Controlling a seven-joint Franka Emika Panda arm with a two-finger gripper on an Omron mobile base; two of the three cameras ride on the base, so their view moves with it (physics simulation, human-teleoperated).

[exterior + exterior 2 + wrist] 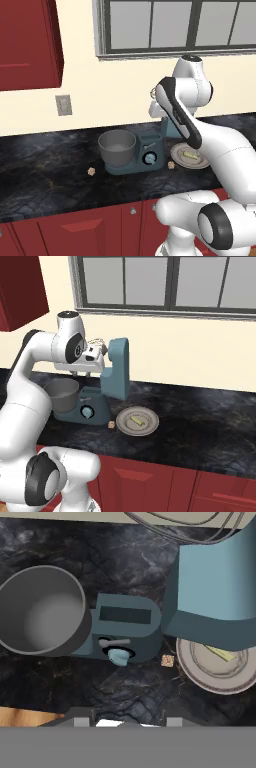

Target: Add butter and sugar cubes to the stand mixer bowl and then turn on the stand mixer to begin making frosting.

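Butter (pixel 220 653) pale yellow stick on grey plate (pixel 192 663), tool (pixel 96 354) grip state unclear

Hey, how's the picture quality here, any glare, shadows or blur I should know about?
Left base view: flat, even light, and the stand mixer bowl throws just a faint shadow on the counter. Right base view: sharp, no glare on the plate with the butter. Hand view: the bowl's inside shows a soft bright patch, and the whisk is cut off at the top edge.
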